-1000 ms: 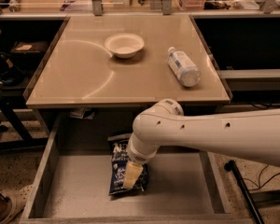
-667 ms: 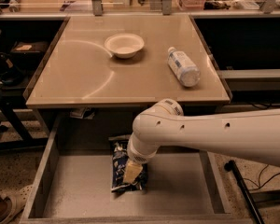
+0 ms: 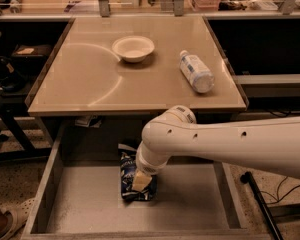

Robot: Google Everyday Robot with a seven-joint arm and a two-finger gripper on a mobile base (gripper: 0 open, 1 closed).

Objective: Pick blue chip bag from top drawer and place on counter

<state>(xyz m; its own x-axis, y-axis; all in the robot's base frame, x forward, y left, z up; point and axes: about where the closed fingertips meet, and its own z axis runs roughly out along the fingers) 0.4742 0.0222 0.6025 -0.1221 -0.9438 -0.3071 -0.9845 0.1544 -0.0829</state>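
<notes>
The end effector (image 3: 142, 181) is lowered into the open top drawer (image 3: 190, 206), its pale tip pressed against the blue chip bag (image 3: 128, 168). The bag lies flat on the drawer's grey floor directly under the end effector, reaching out to its left and below it. The end effector is closing on the bag. The white arm (image 3: 230, 144) stretches away to its right. Beyond and above the end effector is the table (image 3: 85, 84), carrying a bowl (image 3: 133, 48) and, farther right, a bottle (image 3: 196, 72) on its side.
</notes>
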